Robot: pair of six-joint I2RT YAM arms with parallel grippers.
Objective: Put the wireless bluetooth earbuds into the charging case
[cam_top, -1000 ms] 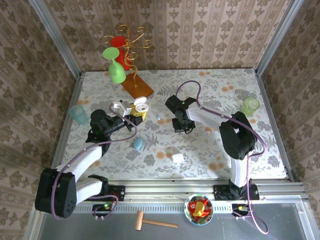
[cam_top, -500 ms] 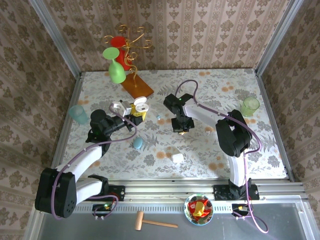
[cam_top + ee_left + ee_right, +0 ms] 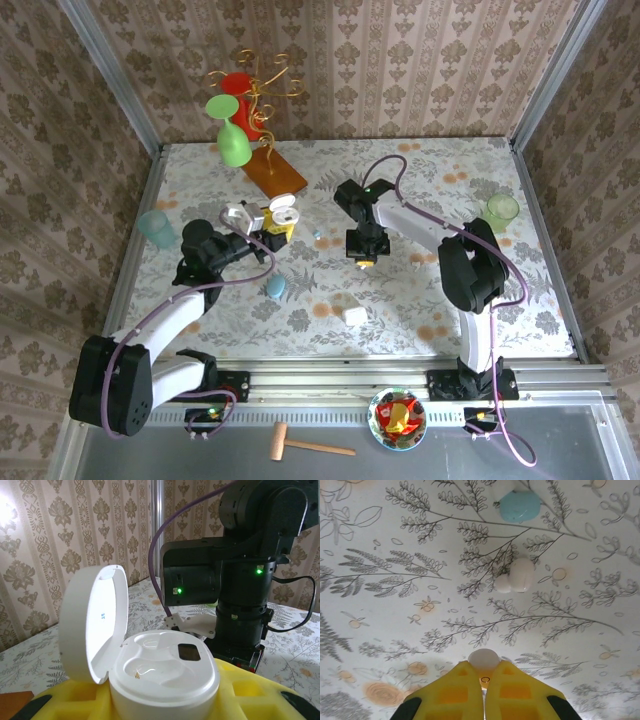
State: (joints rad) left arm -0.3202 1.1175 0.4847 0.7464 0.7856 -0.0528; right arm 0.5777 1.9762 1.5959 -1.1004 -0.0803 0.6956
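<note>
Left of the table's middle, left gripper (image 3: pixel 268 228): yellow jaws closed around a white round plastic charging case (image 3: pixel 165 672), held upright, lid (image 3: pixel 95 620) hinged open and standing at the left in the wrist view. Two moulded recesses and a small dark square window on the case's top face.

Just right of the middle, right gripper (image 3: pixel 484 671) pointing down at the flowered tablecloth (image 3: pixel 420 300), yellow jaws pressed together, empty, a small white plastic earbud (image 3: pixel 484 659) at their very tips; clear of the cloth or touching it, cannot tell. Beyond those tips, loose on the cloth, a second white earbud (image 3: pixel 516 576) and, farther on, a pale blue plastic earbud (image 3: pixel 520 506), apart from each other, both between the two grippers.

Nearer the arms' bases, a pale blue oval case (image 3: pixel 275 287) and a white squarish case (image 3: pixel 354 315), well apart.

At the far edge, left of the middle, a gold wire stand (image 3: pixel 262 75) on a wooden base (image 3: pixel 275 172), with a green plastic wine glass (image 3: pixel 233 140) on it. Teal cup (image 3: pixel 156 228) by the left edge, green cup (image 3: pixel 499 212) by the right edge.
</note>
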